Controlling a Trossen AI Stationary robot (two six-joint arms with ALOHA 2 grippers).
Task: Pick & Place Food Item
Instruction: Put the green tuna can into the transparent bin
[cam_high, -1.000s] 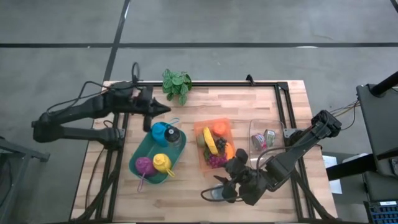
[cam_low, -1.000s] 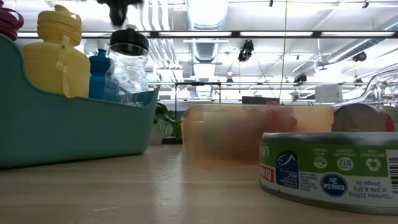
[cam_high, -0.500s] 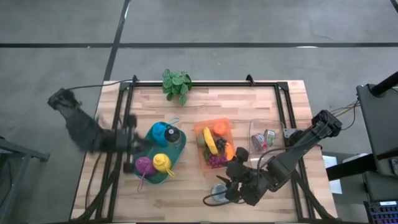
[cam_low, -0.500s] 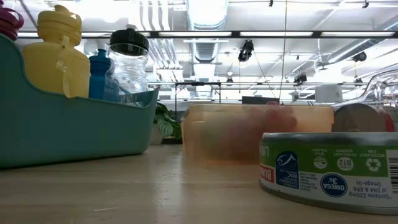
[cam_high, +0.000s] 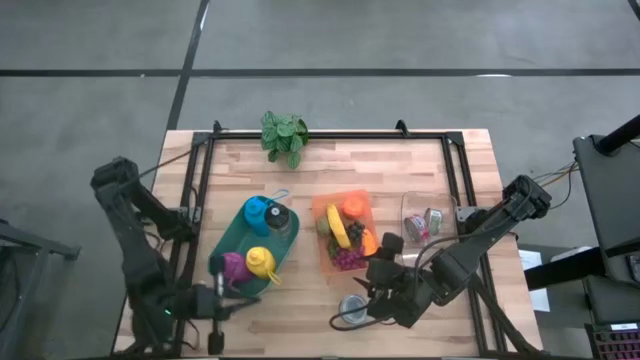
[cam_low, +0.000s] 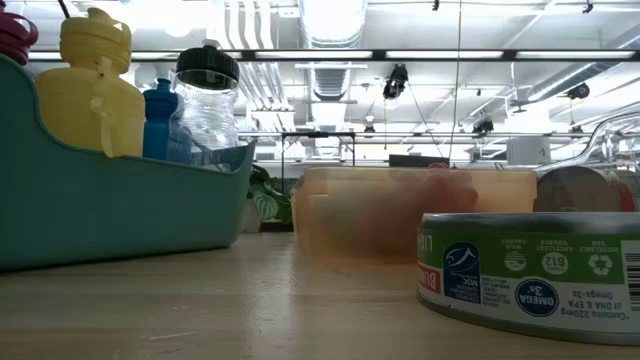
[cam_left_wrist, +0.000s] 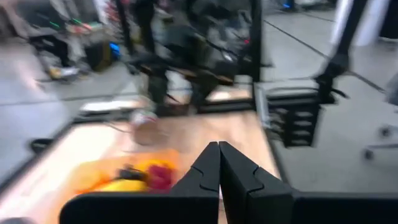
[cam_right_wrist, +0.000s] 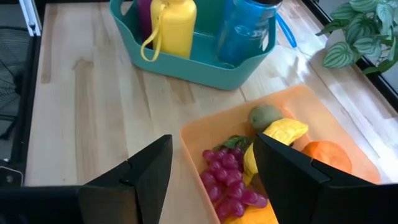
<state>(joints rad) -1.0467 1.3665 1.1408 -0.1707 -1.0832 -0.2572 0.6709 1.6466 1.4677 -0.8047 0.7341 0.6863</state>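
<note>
Since the earlier frame, left gripper (cam_high: 213, 318) had swung from the table's far edge to the near-left corner, fingers pressed shut, empty. Teal caddy (cam_high: 232, 247) sat beside it. Orange tray (cam_high: 363, 199) of fruit sat mid-table. Tuna can (cam_high: 351, 309) lay near the front edge, near right gripper (cam_high: 372, 297), jaws part open, holding nothing.

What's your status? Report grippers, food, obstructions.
Left gripper shut, moving beside the teal basket. Right gripper open, empty, at the fruit tray's end, facing the grapes. Can sits beside it; nothing blocking the tray.
</note>
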